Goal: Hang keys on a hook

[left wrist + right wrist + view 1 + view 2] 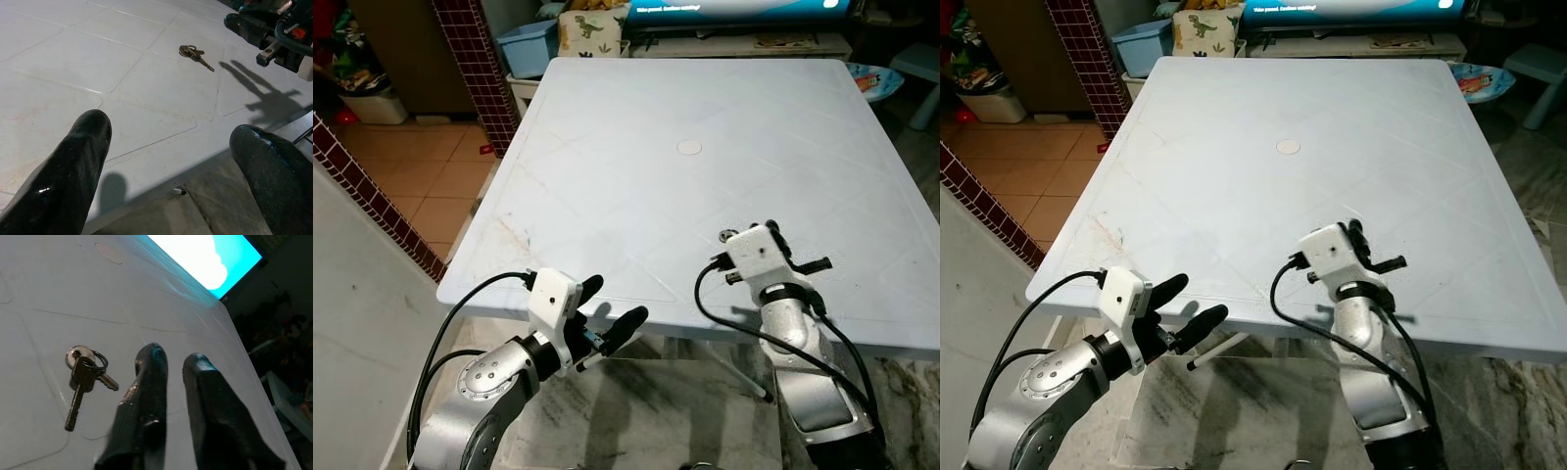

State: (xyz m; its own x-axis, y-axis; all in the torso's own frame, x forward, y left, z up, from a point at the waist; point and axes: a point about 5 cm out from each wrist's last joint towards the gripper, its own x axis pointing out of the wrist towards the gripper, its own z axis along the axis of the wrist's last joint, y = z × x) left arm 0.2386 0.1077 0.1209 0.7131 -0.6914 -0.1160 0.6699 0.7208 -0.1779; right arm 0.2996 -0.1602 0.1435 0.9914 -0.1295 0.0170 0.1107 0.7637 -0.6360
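A small bunch of keys (pixel 83 372) on a ring lies flat on the white table (pixel 636 176), near its front right part; the keys (pixel 195 51) also appear in the left wrist view. My right gripper (pixel 172 357) hovers just beside the keys, its two black fingers almost together with nothing between them. It sits low over the table (pixel 771 233), with the keys (pixel 728 234) just to its left. My left gripper (pixel 613 300) is open at the table's front edge, well short of the keys, holding nothing.
A round white cap (pixel 689 148) marks the table's middle. Behind the table are a blue bin (pixel 529 44), a dinosaur-print box (pixel 590 31) and a lit screen (pixel 734 10). A brick pillar (pixel 475 69) and orange floor tiles (pixel 421 176) lie to the left.
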